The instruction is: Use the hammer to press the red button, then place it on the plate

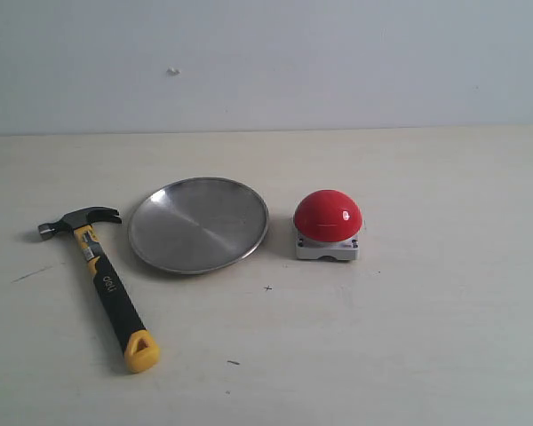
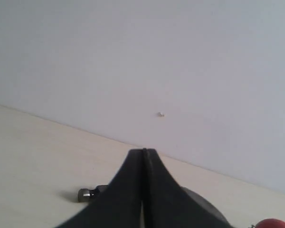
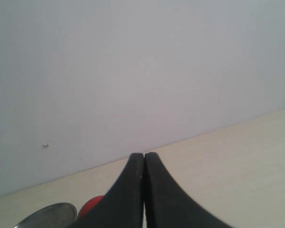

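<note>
The hammer (image 1: 102, 280) lies flat on the table at the left, dark head toward the back and yellow looped tip toward the front. Beside it, in the middle, rests the silver plate (image 1: 198, 224). To the plate's right sits the red button (image 1: 328, 216) on its grey base. Neither gripper shows in the exterior view. In the left wrist view my left gripper (image 2: 143, 152) is shut on nothing, with the hammer head (image 2: 87, 194) and a dark part of the plate (image 2: 204, 204) behind it. My right gripper (image 3: 144, 155) is shut and empty, the button (image 3: 89, 205) and plate (image 3: 47, 214) beyond it.
A pale wooden table (image 1: 444, 337) stretches under everything, with a plain light wall (image 1: 338, 62) at its far edge. A small speck (image 1: 172, 71) marks the wall. A few dark marks dot the tabletop near the front.
</note>
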Robot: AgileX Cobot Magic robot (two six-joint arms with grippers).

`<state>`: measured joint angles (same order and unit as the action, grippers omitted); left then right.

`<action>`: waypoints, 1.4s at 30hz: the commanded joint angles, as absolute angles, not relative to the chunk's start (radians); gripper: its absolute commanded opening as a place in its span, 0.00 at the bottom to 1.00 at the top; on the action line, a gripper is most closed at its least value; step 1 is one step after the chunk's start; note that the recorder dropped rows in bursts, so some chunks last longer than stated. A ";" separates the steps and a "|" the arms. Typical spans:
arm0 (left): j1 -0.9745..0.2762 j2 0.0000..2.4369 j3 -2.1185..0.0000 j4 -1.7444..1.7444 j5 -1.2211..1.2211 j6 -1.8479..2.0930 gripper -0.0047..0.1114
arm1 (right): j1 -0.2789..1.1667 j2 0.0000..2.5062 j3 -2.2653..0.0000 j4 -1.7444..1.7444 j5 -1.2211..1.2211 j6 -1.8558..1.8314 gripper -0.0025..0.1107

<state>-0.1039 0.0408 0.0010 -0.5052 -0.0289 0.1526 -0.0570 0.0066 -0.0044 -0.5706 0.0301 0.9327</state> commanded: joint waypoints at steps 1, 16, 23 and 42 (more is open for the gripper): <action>-0.101 0.034 0.000 -0.527 -0.061 0.126 0.04 | -0.064 0.000 0.000 -0.577 0.017 0.927 0.02; -0.101 0.071 -0.071 -0.543 -0.194 -0.130 0.04 | -0.064 0.000 0.000 -0.575 0.017 0.925 0.02; -0.101 0.370 -0.308 -0.535 -0.149 -0.041 0.04 | -0.064 0.000 0.000 -0.577 0.017 0.926 0.02; 0.134 1.115 -1.043 -0.110 0.766 -0.099 0.04 | -0.064 0.000 0.000 -0.577 0.017 0.926 0.02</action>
<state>0.1185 1.0688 -0.9774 -0.1936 0.6268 -0.0642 -0.0570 0.0066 -0.0044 -0.5706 0.0301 0.9327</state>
